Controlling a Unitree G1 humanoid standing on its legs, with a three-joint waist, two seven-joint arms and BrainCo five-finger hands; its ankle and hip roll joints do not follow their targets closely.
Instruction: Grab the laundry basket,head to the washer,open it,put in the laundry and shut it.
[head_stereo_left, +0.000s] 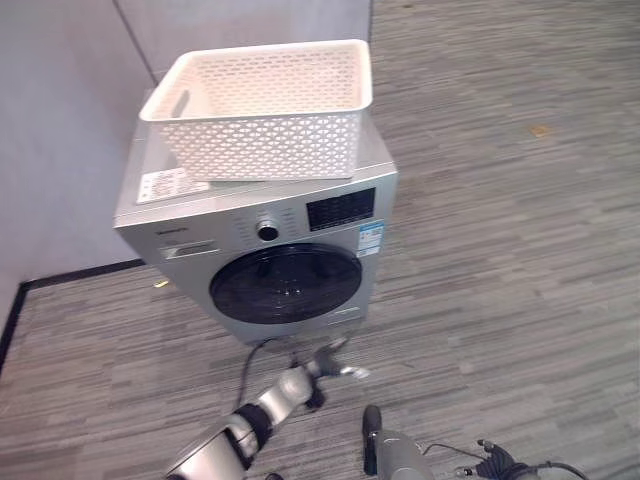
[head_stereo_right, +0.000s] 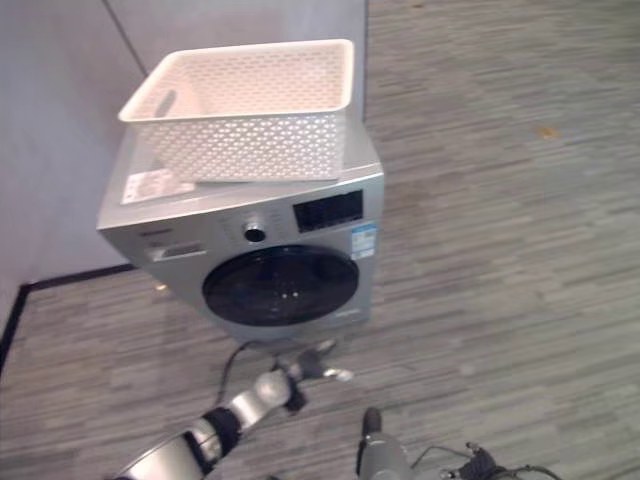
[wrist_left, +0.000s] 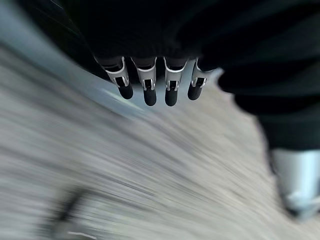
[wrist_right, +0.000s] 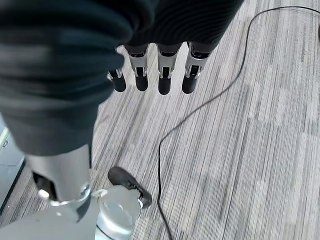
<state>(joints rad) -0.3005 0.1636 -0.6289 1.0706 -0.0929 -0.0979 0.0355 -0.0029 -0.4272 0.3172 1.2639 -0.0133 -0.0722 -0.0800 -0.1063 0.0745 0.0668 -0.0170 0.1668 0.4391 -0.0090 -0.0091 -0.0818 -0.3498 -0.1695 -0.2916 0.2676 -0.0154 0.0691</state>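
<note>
Sitting on top of the silver front-loading washing machine (head_stereo_left: 262, 255) is the white perforated plastic laundry basket (head_stereo_left: 262, 108), its base resting on the flat lid and one end overhanging toward the pale grey wall (head_stereo_left: 60, 120). No laundry is showing through the part of the basket's open top that the head views are catching. The washer's round dark glass door (head_stereo_left: 285, 283) is lying flush against the front panel, closed, with a small round control knob (head_stereo_left: 267, 231) and a dark display panel (head_stereo_left: 340, 209) above it.

Reaching out low in front of the washer is the left hand (head_stereo_left: 330, 362), hanging just below and ahead of the door, near it but not touching it, with the grey striped carpet floor (head_stereo_left: 500, 250) beneath. In its own wrist view the left hand's fingers (wrist_left: 150, 90) are stretching out straight in a row, relaxed and holding nothing, with the floor streaking past beyond them. The basket is standing well above and beyond this hand, apart from it.

Hanging lower and nearer the body is the right hand (wrist_right: 160, 70), well away from washer and basket alike. Its fingers (wrist_right: 165, 80) are pointing down at the floor, straight and side by side, gripping nothing, and the carpet is lying well below them.
</note>
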